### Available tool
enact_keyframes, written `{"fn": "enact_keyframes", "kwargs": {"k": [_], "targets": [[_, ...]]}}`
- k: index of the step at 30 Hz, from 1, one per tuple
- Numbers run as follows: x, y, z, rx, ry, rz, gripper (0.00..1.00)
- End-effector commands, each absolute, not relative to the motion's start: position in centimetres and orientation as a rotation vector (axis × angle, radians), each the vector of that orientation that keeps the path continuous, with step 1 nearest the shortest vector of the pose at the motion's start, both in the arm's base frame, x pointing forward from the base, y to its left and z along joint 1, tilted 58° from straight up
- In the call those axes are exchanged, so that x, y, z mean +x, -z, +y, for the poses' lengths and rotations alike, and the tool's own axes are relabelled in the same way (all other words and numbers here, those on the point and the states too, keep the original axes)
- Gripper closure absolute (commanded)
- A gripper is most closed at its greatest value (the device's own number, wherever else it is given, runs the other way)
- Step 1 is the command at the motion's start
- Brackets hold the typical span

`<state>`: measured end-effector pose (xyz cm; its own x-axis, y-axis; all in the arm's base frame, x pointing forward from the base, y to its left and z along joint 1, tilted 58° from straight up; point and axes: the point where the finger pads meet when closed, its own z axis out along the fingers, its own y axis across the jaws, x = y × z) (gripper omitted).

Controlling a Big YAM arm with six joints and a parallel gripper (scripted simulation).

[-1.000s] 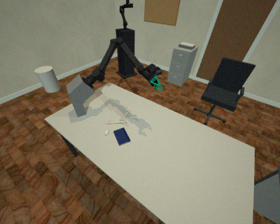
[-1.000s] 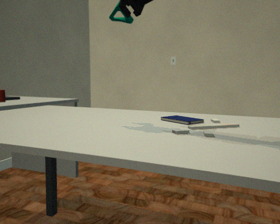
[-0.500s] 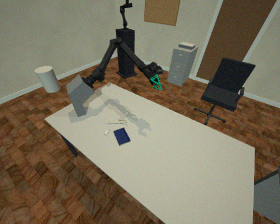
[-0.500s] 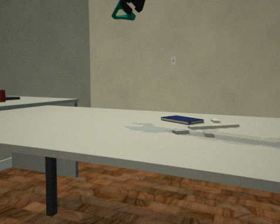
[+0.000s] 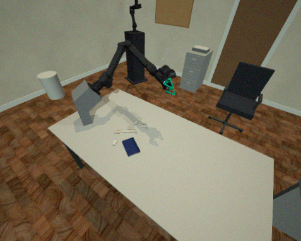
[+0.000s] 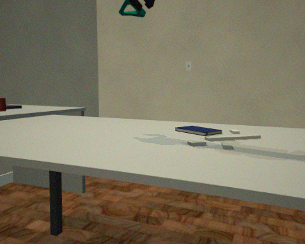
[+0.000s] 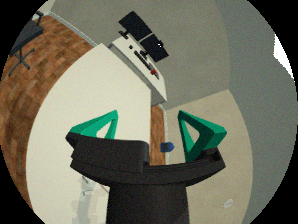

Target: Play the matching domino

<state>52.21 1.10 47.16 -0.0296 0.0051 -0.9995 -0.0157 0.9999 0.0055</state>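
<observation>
While your gripper hangs high, fingers apart, pale table below carries blue book; wood floor around, office chair beyond.

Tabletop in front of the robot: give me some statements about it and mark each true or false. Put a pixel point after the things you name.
1. The blue book (image 5: 130,147) (image 6: 198,130) lies flat on the table. True.
2. The gripper (image 5: 170,87) (image 7: 147,113) is shut on a domino. False: it is open and holds nothing.
3. Three loose dominoes lie apart from the line of dominoes (image 5: 125,131) (image 6: 233,138). True.
4. The line stands on top of the book. False: it lies on the table beside the book.
5. The gripper is above the tabletop, touching no domino. True.
</observation>
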Motion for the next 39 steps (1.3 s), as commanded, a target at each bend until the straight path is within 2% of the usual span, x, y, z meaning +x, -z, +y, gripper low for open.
{"fn": "enact_keyframes", "kwargs": {"k": [1, 6, 7, 23, 24, 39], "targets": [[51.8, -49.6, -0.2, 0.005, 0.005, 1.569, 0.00], [51.8, -49.6, -0.2, 0.005, 0.005, 1.569, 0.00], [52.1, -47.7, 0.8, -0.006, -0.011, 1.592, 0.00], [51.8, -49.6, -0.2, 0.005, 0.005, 1.569, 0.00], [52.0, -47.7, 0.6, -0.008, -0.012, 1.595, 0.00], [51.2, -49.7, -2.5, -0.008, -0.012, 1.595, 0.00]]}}
